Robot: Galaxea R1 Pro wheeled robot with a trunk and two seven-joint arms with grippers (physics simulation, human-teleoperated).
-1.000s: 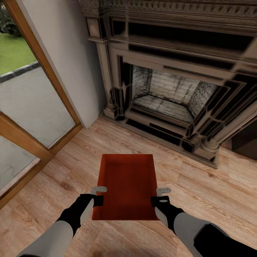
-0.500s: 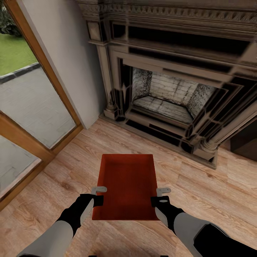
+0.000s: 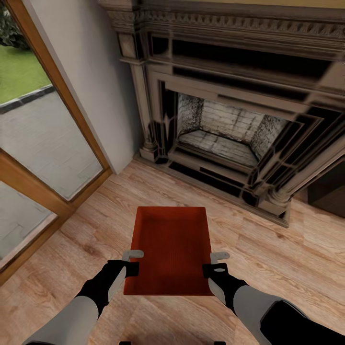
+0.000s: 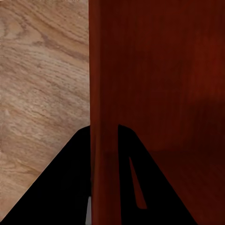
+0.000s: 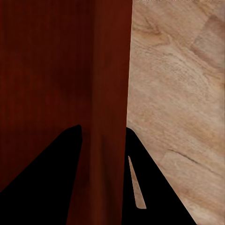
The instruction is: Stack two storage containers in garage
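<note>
At lower centre of the head view, one storage container (image 3: pixel 170 249) is held above the wood plank floor (image 3: pixel 268 258), before the fireplace (image 3: pixel 230 129). Left gripper (image 3: pixel 130 262) and right gripper (image 3: pixel 214 263): jaws clamped over opposite side walls. Risk: narrow rim grips; slippage or tilting may be caused by uneven arm motion.

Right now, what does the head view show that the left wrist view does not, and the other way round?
The head view gives the ornate dark fireplace, the wood-framed glass door, and both grippers, left gripper and right gripper, at the long sides of the red-orange rectangular open-topped bin. The left wrist view gives the close detail: the bin's side wall between that gripper's two dark fingers. Both share the bin and the light wood plank floor.
</note>
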